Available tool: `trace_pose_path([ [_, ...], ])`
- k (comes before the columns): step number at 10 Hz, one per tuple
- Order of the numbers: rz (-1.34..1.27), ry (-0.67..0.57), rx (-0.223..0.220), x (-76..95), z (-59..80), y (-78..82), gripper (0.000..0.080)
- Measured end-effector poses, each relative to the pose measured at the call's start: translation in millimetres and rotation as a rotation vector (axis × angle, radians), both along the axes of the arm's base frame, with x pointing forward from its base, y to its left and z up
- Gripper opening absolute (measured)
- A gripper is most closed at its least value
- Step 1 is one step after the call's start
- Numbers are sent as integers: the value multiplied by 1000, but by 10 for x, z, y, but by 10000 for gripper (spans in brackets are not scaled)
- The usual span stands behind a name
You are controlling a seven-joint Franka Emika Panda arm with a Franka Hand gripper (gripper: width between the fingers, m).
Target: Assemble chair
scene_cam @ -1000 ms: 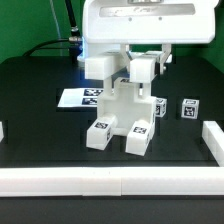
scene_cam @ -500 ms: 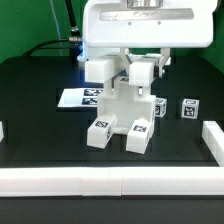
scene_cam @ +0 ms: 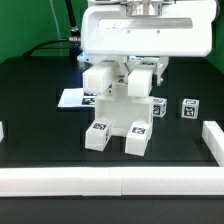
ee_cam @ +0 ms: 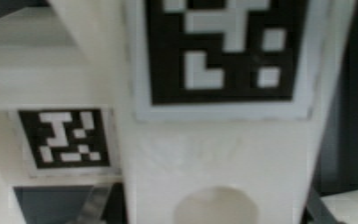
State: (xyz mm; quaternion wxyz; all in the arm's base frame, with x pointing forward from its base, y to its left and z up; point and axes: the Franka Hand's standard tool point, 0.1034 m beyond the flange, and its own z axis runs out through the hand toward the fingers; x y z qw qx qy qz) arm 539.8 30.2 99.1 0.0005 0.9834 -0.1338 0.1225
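Note:
The partly built chair (scene_cam: 122, 108) stands mid-table, a glossy white block with two tagged leg bars (scene_cam: 100, 133) pointing to the front. My gripper (scene_cam: 124, 76) hangs straight over it from the big white hand, its fingers astride the right one of two white blocky pieces (scene_cam: 97, 80). In the wrist view a white chair slab (ee_cam: 220, 150) with a large black-and-white tag fills the space between my dark fingers (ee_cam: 108, 200). The gripper (ee_cam: 220, 208) is shut on this slab. A second tag (ee_cam: 64, 137) shows beside it. The right fingertip shows in the exterior view.
A small loose tagged white part (scene_cam: 190, 107) lies to the exterior view's right. The marker board (scene_cam: 75, 98) lies flat at the left behind the chair. White border rails (scene_cam: 110, 180) run along the front and up the right side (scene_cam: 213, 140).
The hand has come lower, and the two white blocky pieces beneath it sit lower against the chair. The leg bars and the loose part have stayed put.

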Motion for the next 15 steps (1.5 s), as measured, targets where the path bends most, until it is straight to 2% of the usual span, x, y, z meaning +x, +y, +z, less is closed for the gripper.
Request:
trace_pose_path([
  [6,8,-11,-2,16,8,40,289],
  [7,9,-11,-2,16,8,40,347],
  [8,9,-11,-2,18,9,41,511],
  [9,9,-12,-2,18,10,41,511],
  [10,9,-12,-2,19,10,41,618],
  [15,9,-12,-2,19,11,41,648],
])
